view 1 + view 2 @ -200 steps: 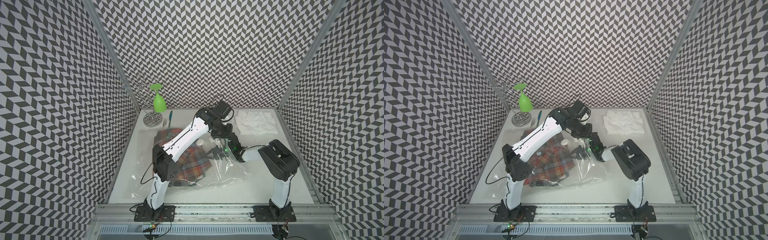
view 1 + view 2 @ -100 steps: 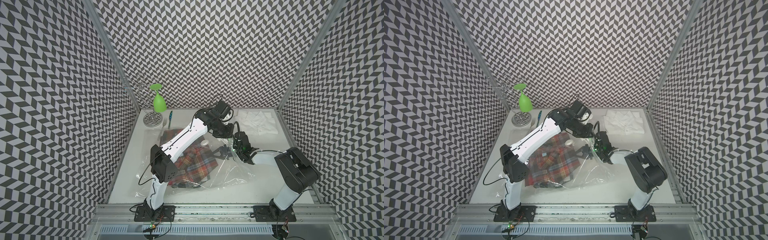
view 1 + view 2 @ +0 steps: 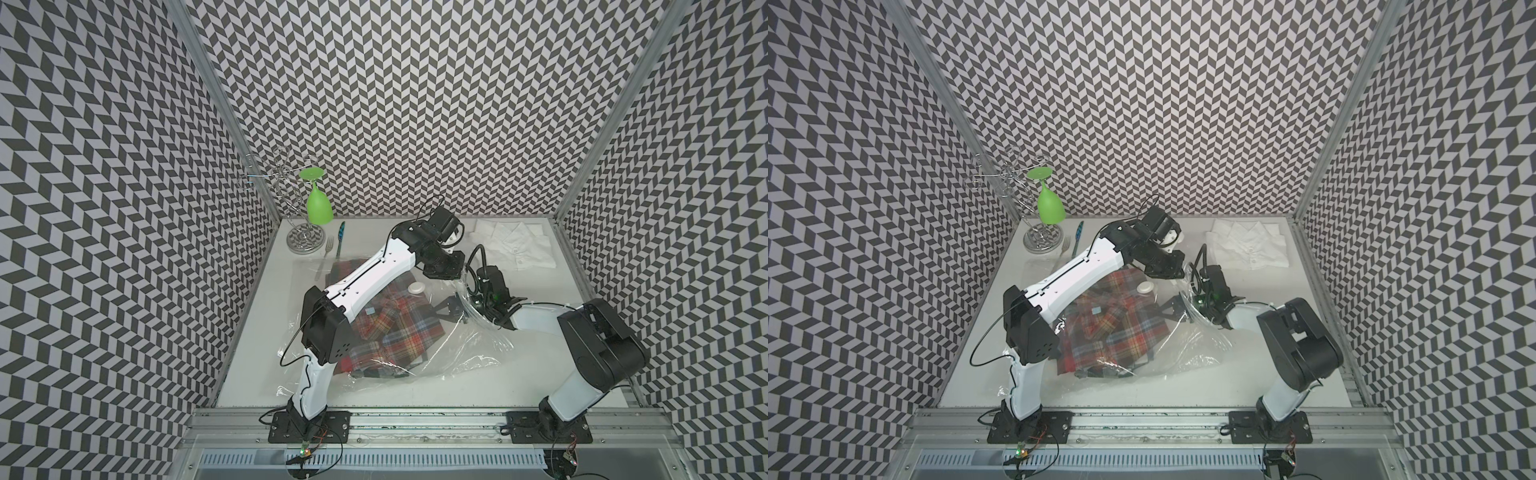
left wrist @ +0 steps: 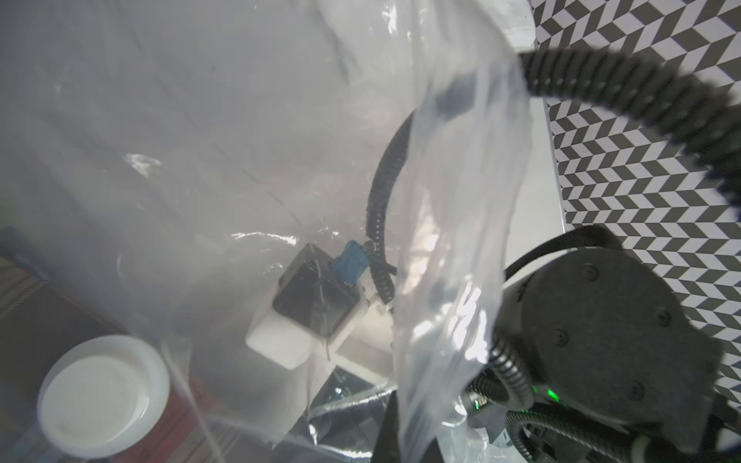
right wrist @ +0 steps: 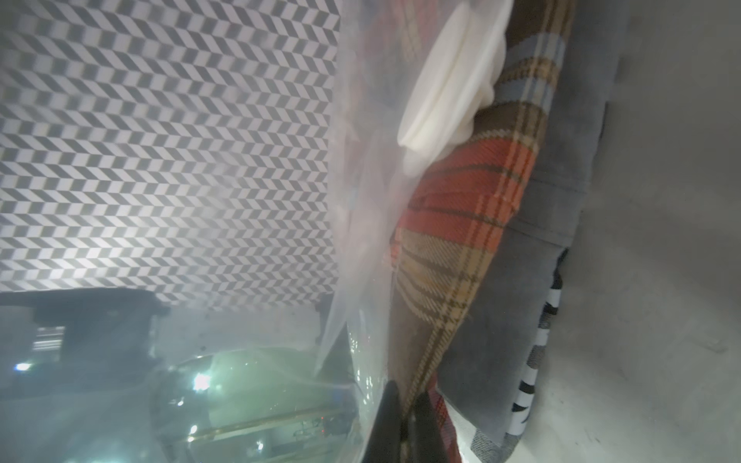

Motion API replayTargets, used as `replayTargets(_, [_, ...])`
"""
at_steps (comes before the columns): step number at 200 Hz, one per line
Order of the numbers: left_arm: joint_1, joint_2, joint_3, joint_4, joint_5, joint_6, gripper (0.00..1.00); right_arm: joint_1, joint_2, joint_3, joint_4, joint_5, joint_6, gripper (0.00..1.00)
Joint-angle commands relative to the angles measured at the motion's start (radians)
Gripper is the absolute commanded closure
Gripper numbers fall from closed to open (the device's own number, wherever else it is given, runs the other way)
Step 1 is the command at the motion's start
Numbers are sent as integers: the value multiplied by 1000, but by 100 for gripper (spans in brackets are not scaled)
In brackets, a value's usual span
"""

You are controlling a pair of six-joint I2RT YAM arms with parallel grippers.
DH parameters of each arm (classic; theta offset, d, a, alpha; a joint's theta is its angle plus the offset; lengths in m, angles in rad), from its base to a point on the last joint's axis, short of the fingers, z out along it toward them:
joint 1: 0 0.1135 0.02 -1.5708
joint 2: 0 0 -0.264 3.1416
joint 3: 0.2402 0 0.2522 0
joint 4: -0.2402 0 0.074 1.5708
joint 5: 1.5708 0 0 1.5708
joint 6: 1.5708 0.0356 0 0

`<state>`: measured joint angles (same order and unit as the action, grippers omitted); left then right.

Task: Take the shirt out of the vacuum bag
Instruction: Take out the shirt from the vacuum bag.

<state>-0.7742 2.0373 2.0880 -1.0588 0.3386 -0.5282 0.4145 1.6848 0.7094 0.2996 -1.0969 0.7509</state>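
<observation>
Vacuum bag lies crumpled mid-table, nearest us, with the plaid shirt inside, toward the left arm's side. We note the right gripper reaching into the bag from the right, clenched on the shirt's plaid edge. That is plain in the right wrist view but only a dark shape through film in both top views. Just beyond, the left gripper is pinched on the bag's raised upper film; its wrist view shows film and the white valve cap, with its dark fingertips at the bottom edge. Small pale tag on the shirt: unreadable. Farthest: folded white shirt, green glass.
</observation>
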Motion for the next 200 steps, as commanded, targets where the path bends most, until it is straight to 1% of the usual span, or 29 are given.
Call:
replayTargets(1, [18, -27, -7, -1, -3, 20, 100, -12, 46, -8, -15, -7, -57, 100])
replayTargets(26, [29, -34, -18, 5, -3, 21, 100, -15, 75, 36, -54, -6, -91, 100])
replayTargets(40, [39, -41, -25, 8, -3, 21, 100, -31, 43, 42, -23, -34, -50, 100])
replayTargets(49, [47, -47, -30, 5, -8, 22, 100, -52, -26, 26, 7, -46, -6, 100])
replayTargets(61, [61, -64, -48, 6, -17, 22, 100, -90, -161, -8, 36, -47, 35, 100])
replayTargets(74, [78, -87, -85, 27, -12, 19, 100, -137, -266, -24, -90, -15, -6, 100])
replayTargets(88, [94, -105, -118, 46, -3, 19, 100, -176, -310, -63, -201, -9, -85, 100])
replayTargets(94, [99, -107, -124, 47, -3, 20, 100, -188, -311, -91, -221, -18, -107, 100])
replayTargets(104, [106, -108, -126, 42, -1, 25, 100, -204, -307, -141, -213, -26, -106, 100])
replayTargets(121, [110, -103, -128, 39, 0, 34, 100, -230, -298, -187, -223, 1, -117, 100])
replayTargets(152, [115, -98, -126, 37, 12, 39, 100, -256, -273, -151, -399, 95, -239, 100])
replayTargets(174, [119, -97, -128, 40, 11, 41, 100, -275, -222, -119, -556, 216, -346, 100])
replayTargets(184, [118, -99, -128, 46, 17, 43, 100, -280, -206, -116, -575, 236, -362, 100])
replayTargets(200, [120, -104, -125, 52, 27, 42, 99, -283, -198, -123, -548, 223, -362, 100])
